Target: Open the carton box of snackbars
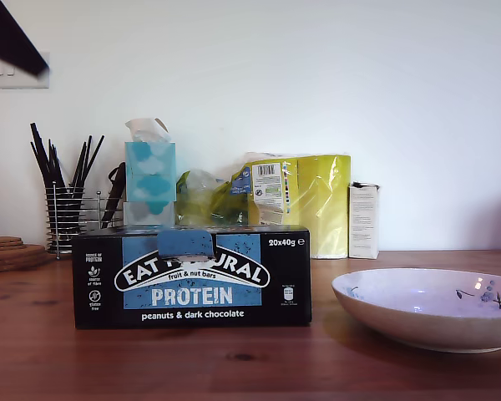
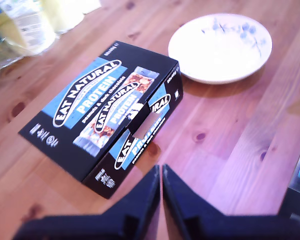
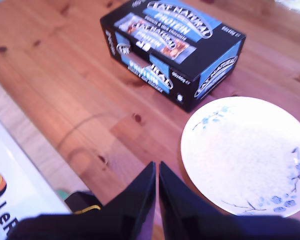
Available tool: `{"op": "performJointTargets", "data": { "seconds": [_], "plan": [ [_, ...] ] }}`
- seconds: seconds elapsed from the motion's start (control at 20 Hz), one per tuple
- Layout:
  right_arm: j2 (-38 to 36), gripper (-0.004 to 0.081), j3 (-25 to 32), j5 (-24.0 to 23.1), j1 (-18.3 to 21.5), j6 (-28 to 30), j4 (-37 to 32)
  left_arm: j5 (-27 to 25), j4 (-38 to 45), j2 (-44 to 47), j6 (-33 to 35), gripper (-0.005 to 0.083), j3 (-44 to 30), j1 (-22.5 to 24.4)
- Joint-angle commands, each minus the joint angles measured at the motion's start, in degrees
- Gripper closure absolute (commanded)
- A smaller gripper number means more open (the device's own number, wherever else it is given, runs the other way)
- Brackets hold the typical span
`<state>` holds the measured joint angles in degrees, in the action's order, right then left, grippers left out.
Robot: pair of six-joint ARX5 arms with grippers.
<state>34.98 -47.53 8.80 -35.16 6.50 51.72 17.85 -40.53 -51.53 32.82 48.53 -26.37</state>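
Wooden tabletop (image 1: 234,368) spread beneath a white wall. On it the carton box (image 1: 192,276) sat lid-down, just beside a white bowl (image 1: 430,307). My first gripper (image 2: 161,172) and my second gripper (image 3: 157,170) hovered above, jaws pressed together, empty.

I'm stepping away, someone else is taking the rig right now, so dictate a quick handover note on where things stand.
First hand: shut, empty, above the table short of the box.
Second hand: shut, empty, above the table near the bowl.
Box: on the wooden table, to the exterior view's left of the bowl, lid closed, front tab tucked in.
Done: nothing yet; neither hand touches the box.
Left: free the tab and lift the lid.
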Motion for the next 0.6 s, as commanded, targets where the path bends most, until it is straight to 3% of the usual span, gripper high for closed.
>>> {"op": "performJointTargets", "data": {
  "seconds": [0.0, 0.2, 0.4, 0.5, 0.55],
  "plan": [
    [1.3, 0.0783, -0.2, 0.0, -1.0, 1.0, 0.0, -1.6, 0.4, -3.1, 3.9, 0.0794, 0.8, -1.2],
    [2.0, 0.0783, -0.2, 0.0, -3.5, 1.0, 0.2, -4.3, 7.1, -10.3, 6.8, 0.0794, 1.6, -3.2],
    [1.9, 0.0783, -0.2, 0.0, -3.9, 1.1, -0.1, -3.0, 15.1, -15.9, 8.8, 0.0792, 1.6, -3.3],
    [1.9, 0.0783, -0.2, 0.0, -3.9, 1.2, -0.2, -1.7, 18.6, -18.3, 8.8, 0.0669, 1.6, -3.3],
    [1.9, 0.0783, -0.2, 0.0, -3.9, 1.5, -0.2, -1.7, 20.9, -19.7, 8.8, 0.0527, 1.6, -3.3]
  ]
}}
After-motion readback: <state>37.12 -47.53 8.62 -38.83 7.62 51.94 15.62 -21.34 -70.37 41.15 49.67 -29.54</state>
